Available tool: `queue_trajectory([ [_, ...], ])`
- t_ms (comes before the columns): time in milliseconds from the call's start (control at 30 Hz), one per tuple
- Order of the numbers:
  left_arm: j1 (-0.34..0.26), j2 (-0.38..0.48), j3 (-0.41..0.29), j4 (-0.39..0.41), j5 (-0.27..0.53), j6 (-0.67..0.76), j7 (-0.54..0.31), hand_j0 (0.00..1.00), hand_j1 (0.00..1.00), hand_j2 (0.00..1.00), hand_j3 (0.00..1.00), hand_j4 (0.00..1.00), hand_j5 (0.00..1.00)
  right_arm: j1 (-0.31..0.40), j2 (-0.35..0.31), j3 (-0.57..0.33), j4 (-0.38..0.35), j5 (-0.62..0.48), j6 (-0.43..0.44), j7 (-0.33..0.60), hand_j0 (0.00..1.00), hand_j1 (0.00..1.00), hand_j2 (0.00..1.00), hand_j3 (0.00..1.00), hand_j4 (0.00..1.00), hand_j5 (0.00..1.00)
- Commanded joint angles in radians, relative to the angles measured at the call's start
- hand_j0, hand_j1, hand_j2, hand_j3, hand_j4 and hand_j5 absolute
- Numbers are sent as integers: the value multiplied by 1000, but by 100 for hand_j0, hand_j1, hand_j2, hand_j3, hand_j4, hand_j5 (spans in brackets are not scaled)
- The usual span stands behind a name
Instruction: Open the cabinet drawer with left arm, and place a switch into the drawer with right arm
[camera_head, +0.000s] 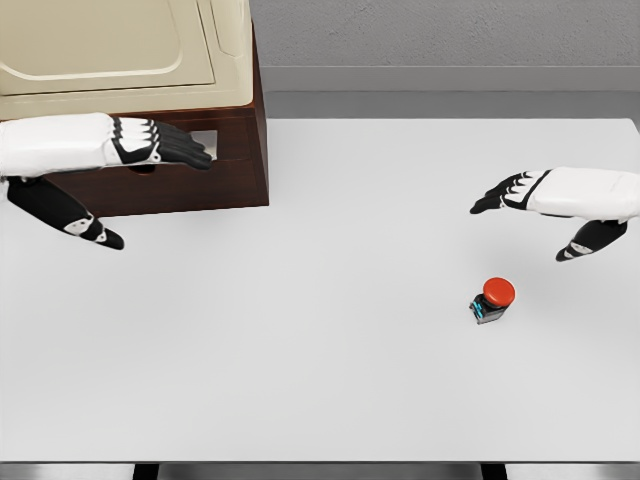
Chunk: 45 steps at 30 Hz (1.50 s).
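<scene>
Switch (492, 300): round glossy red cap on a small dark boxy base, lying on the smooth white table (320, 380), right of centre. Right hand (515, 192) above and beyond it, fingers extended flat, empty. Left hand (160, 143), fingers straight, at the pale handle (205, 142) of the dark brown cabinet drawer (215, 160); contact unclear.
</scene>
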Motion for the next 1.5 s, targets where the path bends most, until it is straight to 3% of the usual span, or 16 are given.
queue_trajectory([
  [0, 0, -33, -3, -1, -1, 3, 0, 100, 100, 100, 100, 100, 100, 0, -6, 0, 0, 13, -39, 0, 100, 100, 100, 100, 100, 100],
  [67, 1, -33, -5, -1, -57, 3, -2, 100, 100, 100, 100, 100, 100, 0, -6, 0, 6, 18, -44, 0, 100, 100, 100, 100, 100, 100],
  [267, 6, 6, -11, -1, -75, 3, -2, 100, 100, 100, 100, 100, 100, 2, -19, 3, 34, 25, -50, 0, 100, 100, 100, 100, 100, 100],
  [367, 1, 32, -12, -1, 21, 3, -2, 100, 100, 100, 100, 100, 100, 5, -21, 11, 33, 25, -38, 0, 100, 100, 100, 100, 100, 100],
  [467, -5, 9, -26, -1, 32, 3, -2, 100, 100, 100, 100, 100, 100, 9, -19, 14, 22, 25, -34, 0, 100, 100, 100, 100, 100, 100],
  [500, -14, -40, -29, -1, 32, 3, -2, 100, 100, 100, 100, 100, 100, 18, -19, 18, 13, 25, -36, 0, 100, 100, 100, 100, 100, 100],
  [567, -29, -27, -29, 0, 28, 3, -2, 100, 100, 100, 100, 100, 100, 41, -26, 21, 2, 27, -37, 0, 100, 100, 100, 100, 100, 100],
  [633, -54, -34, -29, -1, -6, 3, -2, 100, 100, 100, 100, 100, 100, 46, -29, 23, 0, 25, -42, 0, 100, 100, 100, 100, 100, 100],
  [700, -66, -53, -25, -1, -98, 3, -2, 100, 100, 100, 100, 100, 100, 48, -29, 40, 0, 25, -47, 0, 100, 100, 100, 100, 100, 100],
  [767, -95, -77, -25, -1, -118, 3, -2, 100, 100, 100, 100, 100, 100, 60, -21, 40, 0, 25, -54, 0, 100, 100, 100, 100, 100, 100],
  [833, -92, -65, -34, -1, -106, 3, -2, 100, 100, 100, 100, 100, 100, 68, -19, 40, -4, 25, -56, 0, 100, 100, 100, 100, 100, 100],
  [1000, -106, -33, -100, -1, 15, 3, -2, 100, 100, 100, 100, 100, 100, 66, -13, 57, -15, 25, -58, 0, 100, 100, 100, 100, 100, 100],
  [1100, -106, 27, -104, -1, 84, 3, -2, 100, 100, 100, 100, 100, 100, 66, 8, 64, -13, 25, -58, 0, 100, 100, 100, 100, 100, 100],
  [1233, -109, 24, -104, -1, 87, 3, -2, 100, 100, 100, 100, 100, 100, 68, 47, 80, -4, 27, -58, 0, 100, 100, 100, 100, 100, 100],
  [1467, -149, 13, -103, -1, 75, 3, -2, 98, 98, 98, 98, 98, 98, 71, 51, 109, 10, 25, -58, 0, 100, 100, 100, 100, 100, 100],
])
